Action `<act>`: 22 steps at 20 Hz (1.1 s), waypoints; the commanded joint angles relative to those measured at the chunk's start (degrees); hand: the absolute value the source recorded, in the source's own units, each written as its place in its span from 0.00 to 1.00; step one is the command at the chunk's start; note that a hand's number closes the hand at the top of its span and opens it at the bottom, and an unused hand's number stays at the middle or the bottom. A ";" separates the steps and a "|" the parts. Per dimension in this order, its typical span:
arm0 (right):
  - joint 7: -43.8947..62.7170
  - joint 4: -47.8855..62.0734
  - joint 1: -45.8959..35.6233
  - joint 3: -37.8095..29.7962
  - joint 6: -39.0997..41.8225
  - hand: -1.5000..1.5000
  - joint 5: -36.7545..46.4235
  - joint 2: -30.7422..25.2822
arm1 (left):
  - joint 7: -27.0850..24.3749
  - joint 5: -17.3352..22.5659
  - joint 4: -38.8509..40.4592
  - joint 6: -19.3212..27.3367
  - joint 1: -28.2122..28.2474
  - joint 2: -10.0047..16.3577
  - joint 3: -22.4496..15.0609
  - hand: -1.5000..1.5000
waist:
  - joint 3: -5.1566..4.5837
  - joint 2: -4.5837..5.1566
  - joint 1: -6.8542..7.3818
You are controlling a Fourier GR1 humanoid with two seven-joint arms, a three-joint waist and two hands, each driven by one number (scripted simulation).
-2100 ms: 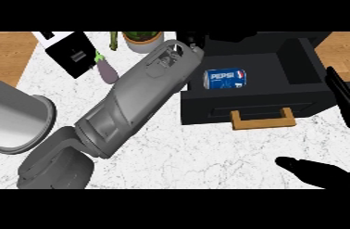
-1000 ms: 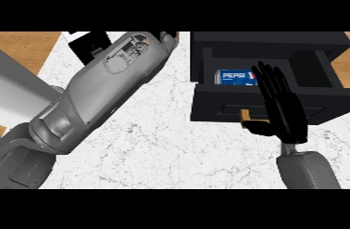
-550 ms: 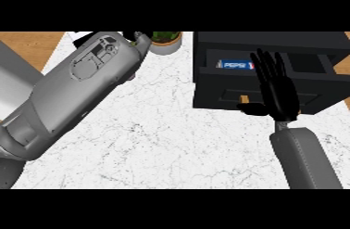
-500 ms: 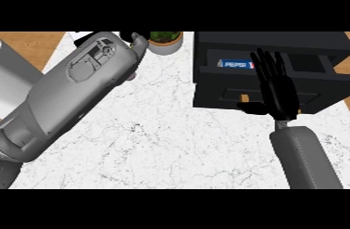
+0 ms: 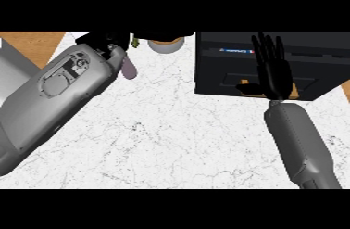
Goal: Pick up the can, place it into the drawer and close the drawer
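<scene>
Drawer [image 5: 226,77] has gone further in than 0.5 s ago, and the can [image 5: 236,51] inside it now shows only as a thin strip of label at the opening's edge.

Head view:
- Right hand [image 5: 272,73]: released, fingers [image 5: 263,45] straight and together. It lies flat against the drawer front with the thumb out to the left, grasping nothing.
- Wooden handle [image 5: 295,89]: mostly hidden behind that hand.
- Left forearm [image 5: 61,89]: crosses the white surface [image 5: 178,140] at the view's left.
- Left hand [image 5: 103,39]: at the top edge and cut off, so can't tell its state.
- A purple vegetable [image 5: 128,68] and a pot [image 5: 165,45] sit just beside it.
</scene>
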 commanded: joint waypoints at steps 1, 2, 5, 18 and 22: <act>-0.52 10.68 -5.70 -1.90 -3.66 0.00 -0.07 1.25 | 3.09 -1.53 -3.88 0.54 0.91 2.52 -0.15 0.00 | 0.98 1.06 0.17; -0.40 11.57 -6.62 -2.67 -3.57 0.00 -0.64 0.88 | 3.77 -2.26 -6.41 2.01 3.40 1.95 -1.58 0.00 | 0.96 0.89 0.14; -1.05 17.43 -11.77 -4.18 -5.92 0.00 -0.70 0.54 | 2.32 -0.85 -5.91 -2.81 5.11 4.73 1.39 0.00 | 0.96 1.47 0.19; 2.43 30.41 -26.69 -6.52 -7.03 0.00 1.07 -1.24 | 1.73 -3.41 -11.53 -2.01 11.17 4.01 1.60 0.00 | 0.97 2.18 1.07; 1.46 31.56 -28.41 -8.37 -6.24 0.00 -0.45 -3.91 | -3.02 -4.10 -16.36 -2.41 19.33 5.58 1.17 0.00 | 0.89 2.36 2.75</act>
